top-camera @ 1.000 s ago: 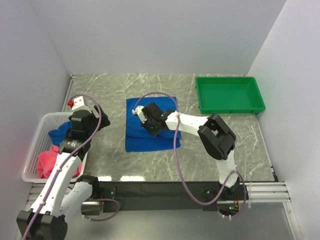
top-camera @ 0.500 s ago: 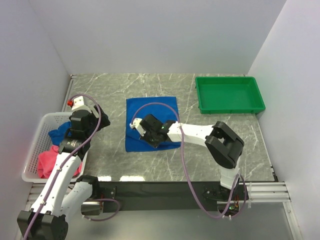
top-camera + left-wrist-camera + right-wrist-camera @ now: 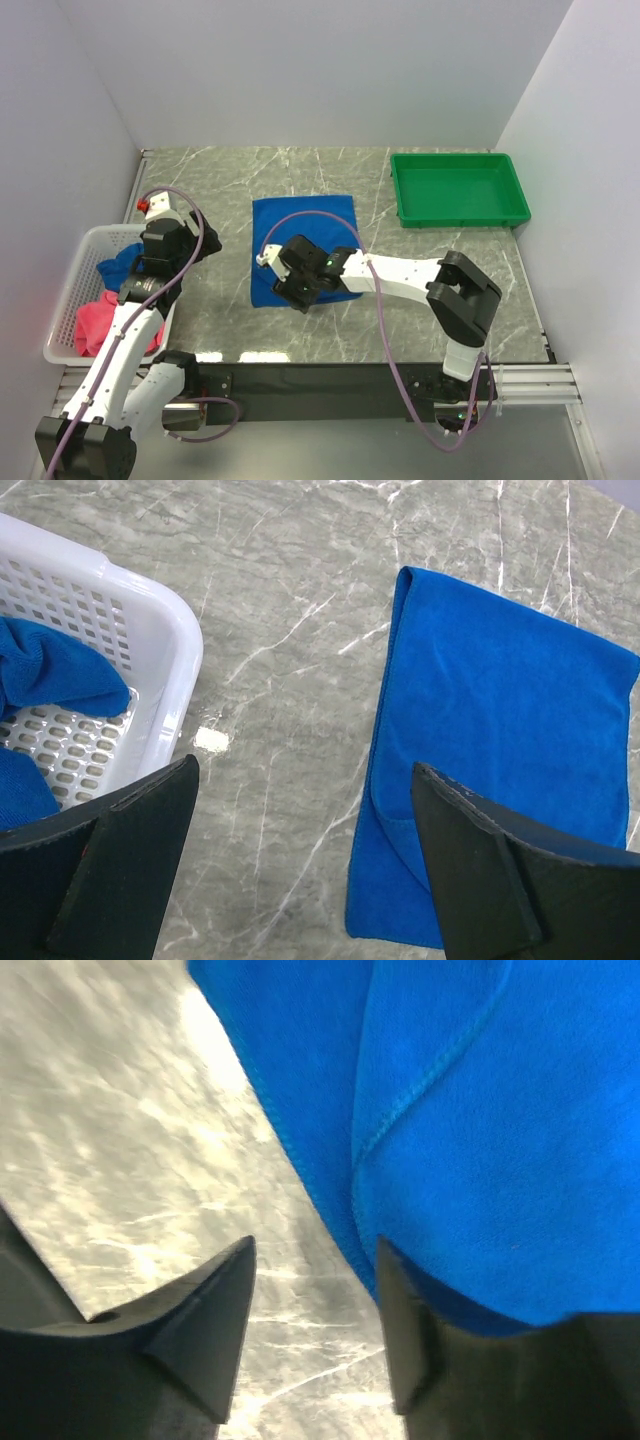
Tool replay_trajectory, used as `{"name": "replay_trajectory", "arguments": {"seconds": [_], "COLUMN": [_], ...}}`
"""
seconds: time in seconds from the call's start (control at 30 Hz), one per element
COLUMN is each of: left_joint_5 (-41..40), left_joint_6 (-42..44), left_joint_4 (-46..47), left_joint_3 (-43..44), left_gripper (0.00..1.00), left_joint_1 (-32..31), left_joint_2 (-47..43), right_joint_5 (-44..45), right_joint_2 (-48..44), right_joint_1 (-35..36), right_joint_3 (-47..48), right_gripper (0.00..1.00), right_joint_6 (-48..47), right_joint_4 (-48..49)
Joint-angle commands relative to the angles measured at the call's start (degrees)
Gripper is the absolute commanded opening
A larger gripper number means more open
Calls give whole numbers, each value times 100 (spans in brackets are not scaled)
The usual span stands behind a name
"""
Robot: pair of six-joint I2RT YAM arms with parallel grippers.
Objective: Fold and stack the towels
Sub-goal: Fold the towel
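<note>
One blue towel lies folded flat on the marble table; in the left wrist view the same towel sits to the right. My right gripper hovers low at that towel's front edge, open. In the right wrist view the blue towel rests against the right fingertip and only bare table shows inside the right gripper. My left gripper hangs open and empty by the basket's far right corner, also the left gripper. A second blue towel and a pink-red towel are bunched in the basket.
The white lattice basket stands at the left edge of the table, its rim near my left finger. A green plastic tray sits at the back right. Walls close in the table on three sides.
My right gripper has travelled toward the front left over the blue towel, then opened and let go of the cloth. The left arm has held still.
</note>
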Motion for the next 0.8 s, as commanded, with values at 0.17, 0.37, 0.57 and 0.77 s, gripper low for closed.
{"name": "replay_trajectory", "arguments": {"seconds": [0.17,0.37,0.57,0.77], "left_joint_5": [52,26,17,78], "left_joint_6": [110,118,127,118], "left_joint_4": [188,197,214,223], "left_joint_3": [97,114,115,106], "left_gripper": [93,93,93,92], "left_joint_1": [21,21,39,74], "left_joint_2": [-7,19,19,28], "right_joint_5": [-393,-612,-868,-1105], "right_joint_2": [-12,604,1184,1545], "right_joint_1": [-431,-695,-748,-765], "right_joint_3": [650,966,1327,1547], "right_gripper": [83,91,91,89], "right_joint_6": [1053,1774,1907,1924], "right_joint_4": [810,1574,1856,1927]}}
